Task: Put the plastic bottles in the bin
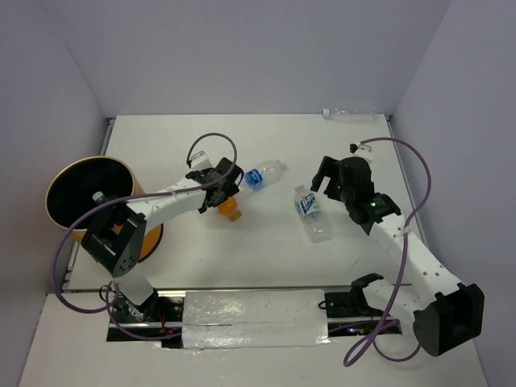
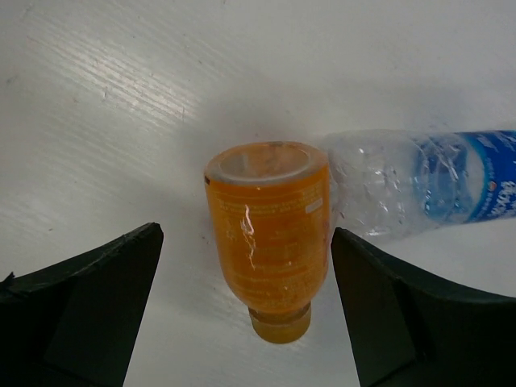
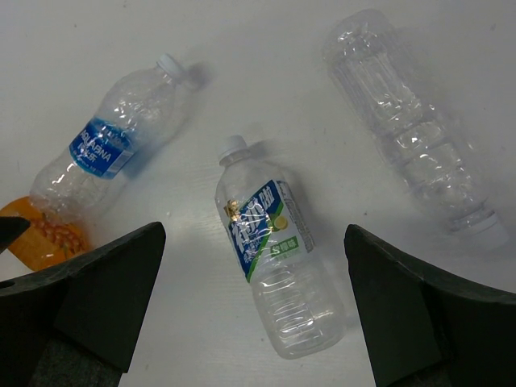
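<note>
Left jaws spread wide, empty, orange bottle [image 2: 270, 242] lying between; right jaws likewise over labelled bottle [image 3: 270, 266]. Bottles judged light, slick, crushable: mid-body to be gripped gently.

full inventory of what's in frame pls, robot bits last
bin: 1, orange with black inside, left edge of the table
orange bottle: 1, orange, lying centre-left between the left fingers
blue-label bottle: 1, clear with white cap, lying next to the orange bottle on its far side
blue-and-green-label bottle: 1, clear with white cap, lying centre-right
unlabelled bottle: 1, clear, lying at the far right of the table
table: 1, white
cables: 2, purple, one looped along each arm
left fingers: 2, black, open, either side of the orange bottle
right fingers: 2, black, open, above the blue-and-green-label bottle
</note>
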